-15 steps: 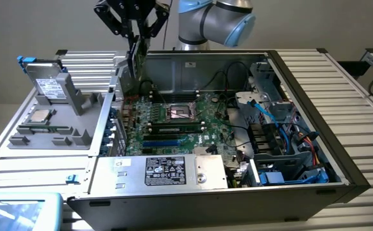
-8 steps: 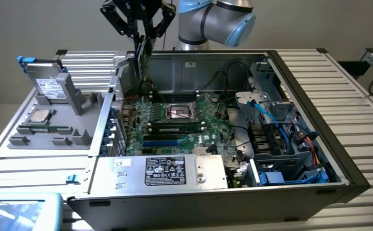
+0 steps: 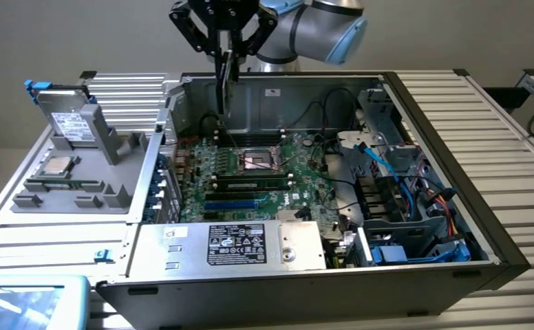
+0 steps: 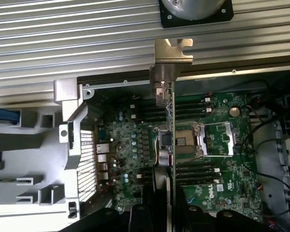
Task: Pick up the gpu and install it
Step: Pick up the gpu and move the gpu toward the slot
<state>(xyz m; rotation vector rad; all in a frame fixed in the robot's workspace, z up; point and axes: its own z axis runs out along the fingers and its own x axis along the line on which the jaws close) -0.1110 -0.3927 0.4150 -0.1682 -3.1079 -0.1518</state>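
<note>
The gpu (image 3: pixel 226 89) hangs on edge with its silver bracket (image 4: pixel 168 67) at one end, above the motherboard (image 3: pixel 305 184) inside the open computer case (image 3: pixel 281 103). The claw (image 3: pixel 226 52) is clenched on the card's upper edge. The case sits on the slatted table (image 3: pixel 510 137).

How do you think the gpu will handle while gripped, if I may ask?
The gpu hangs straight from the gripper, so probably stiff. Thin and held at one edge, it may twist if bumped. Its metal bracket likely weights one end.
</note>
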